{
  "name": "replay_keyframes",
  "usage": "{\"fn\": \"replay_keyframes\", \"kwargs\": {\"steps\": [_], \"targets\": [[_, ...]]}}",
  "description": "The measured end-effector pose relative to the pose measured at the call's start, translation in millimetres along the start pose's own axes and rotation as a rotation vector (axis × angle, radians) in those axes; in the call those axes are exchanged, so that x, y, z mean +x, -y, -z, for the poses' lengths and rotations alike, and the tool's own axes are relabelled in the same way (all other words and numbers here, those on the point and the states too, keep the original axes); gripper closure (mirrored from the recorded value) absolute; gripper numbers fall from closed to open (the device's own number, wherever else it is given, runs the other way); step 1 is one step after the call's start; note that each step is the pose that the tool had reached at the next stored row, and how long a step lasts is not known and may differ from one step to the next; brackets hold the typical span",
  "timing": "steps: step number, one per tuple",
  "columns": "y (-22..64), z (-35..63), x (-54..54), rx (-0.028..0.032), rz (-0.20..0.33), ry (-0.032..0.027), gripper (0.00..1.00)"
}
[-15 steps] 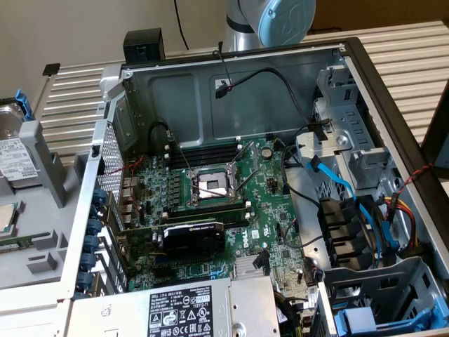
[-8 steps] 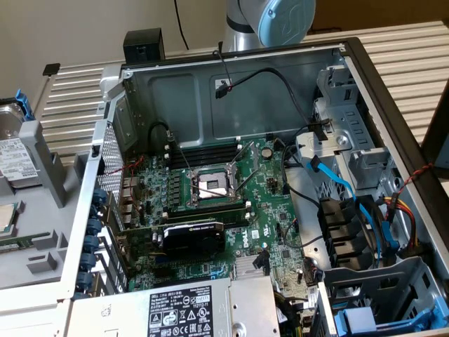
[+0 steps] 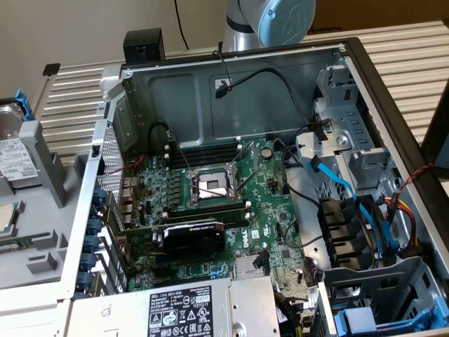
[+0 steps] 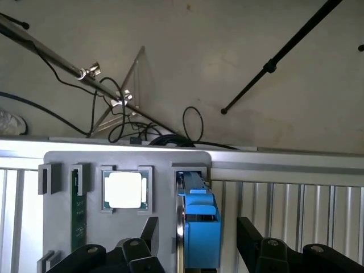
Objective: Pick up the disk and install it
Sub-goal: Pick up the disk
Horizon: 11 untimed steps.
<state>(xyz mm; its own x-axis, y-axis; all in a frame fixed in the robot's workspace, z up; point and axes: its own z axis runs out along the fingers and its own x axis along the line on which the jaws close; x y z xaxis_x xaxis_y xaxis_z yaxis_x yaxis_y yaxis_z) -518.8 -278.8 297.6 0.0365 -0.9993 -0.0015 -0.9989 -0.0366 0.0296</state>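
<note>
An open computer case takes up the middle of the exterior view, motherboard bare, the silver power-supply box at six o'clock and a drive cage at about four o'clock. The arm rises at twelve o'clock, beyond the case's far wall. Outside the case, at nine o'clock, stands a grey parts holder. The disk sits in it with its white label showing, well apart from the cage, so nothing of the install is done.

The step in hand appears to be the pick-up, at the approach stage. In the wrist view the gripper hangs over the holder with its two black fingers spread wide apart — empty, clamped on nothing. The blue carrier frame stands on edge in its slot between them, with a gap on each side and no contact.

As a judgement, the pick calls for the frame to stay centred between the fingers, a squeeze on its two broad faces, and a straight pull out of the slot so it does not bind — all without brushing the processor chip one recess over or the green memory stick beyond it.
</note>
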Motion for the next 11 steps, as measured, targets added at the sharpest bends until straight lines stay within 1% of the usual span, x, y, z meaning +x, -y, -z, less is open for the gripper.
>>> {"fn": "replay_keyframes", "kwargs": {"steps": [11], "targets": [[0.0,-2.0,-1.2,-0.0004,0.000,-0.0001,0.35]]}}
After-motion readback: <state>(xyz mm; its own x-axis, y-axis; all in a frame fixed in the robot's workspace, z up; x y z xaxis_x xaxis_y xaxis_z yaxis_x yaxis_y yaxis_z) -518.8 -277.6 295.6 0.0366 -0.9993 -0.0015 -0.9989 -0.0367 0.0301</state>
